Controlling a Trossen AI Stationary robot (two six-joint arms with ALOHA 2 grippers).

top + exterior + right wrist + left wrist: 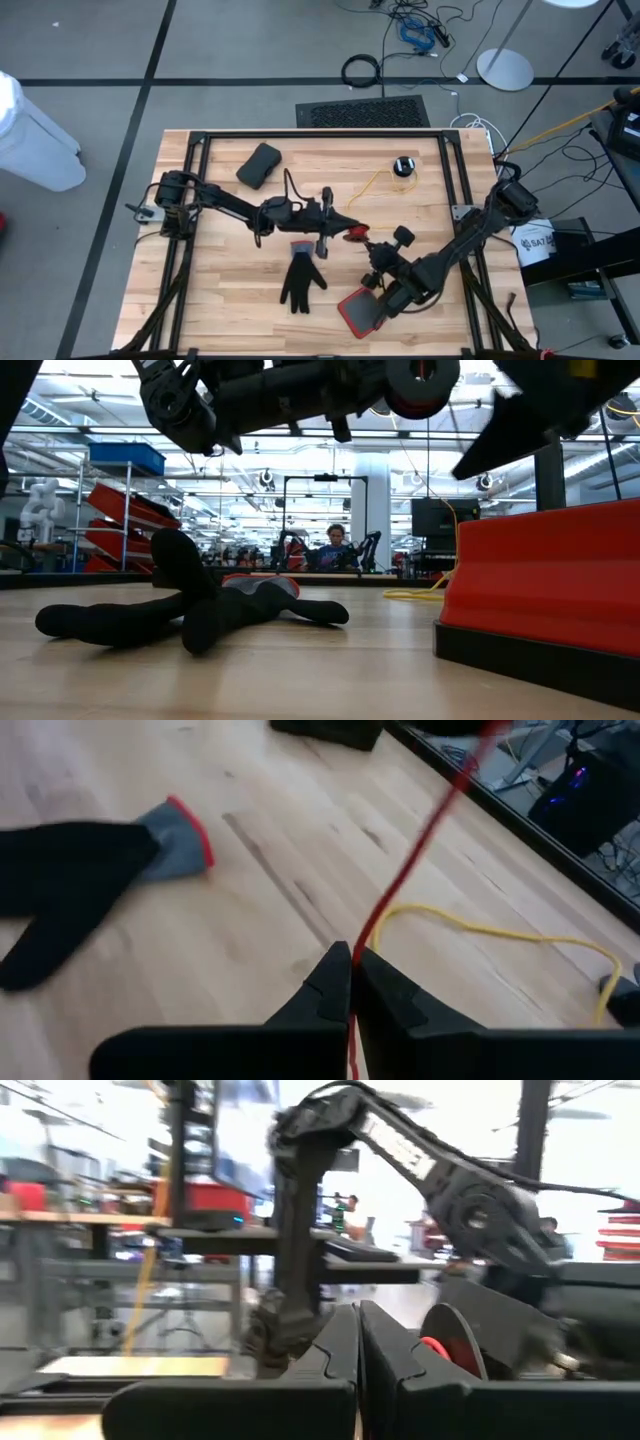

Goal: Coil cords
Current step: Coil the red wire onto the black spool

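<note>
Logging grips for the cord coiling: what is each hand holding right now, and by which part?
The right hand pinches a thin red cord along its length. The left hand is shut; whether it holds anything cannot be told.

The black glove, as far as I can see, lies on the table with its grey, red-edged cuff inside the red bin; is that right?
Not quite: the black glove lies flat on the bare table, its grey, red-edged cuff pointing away from the red bin, which sits apart beside it. The high view shows this.
</note>
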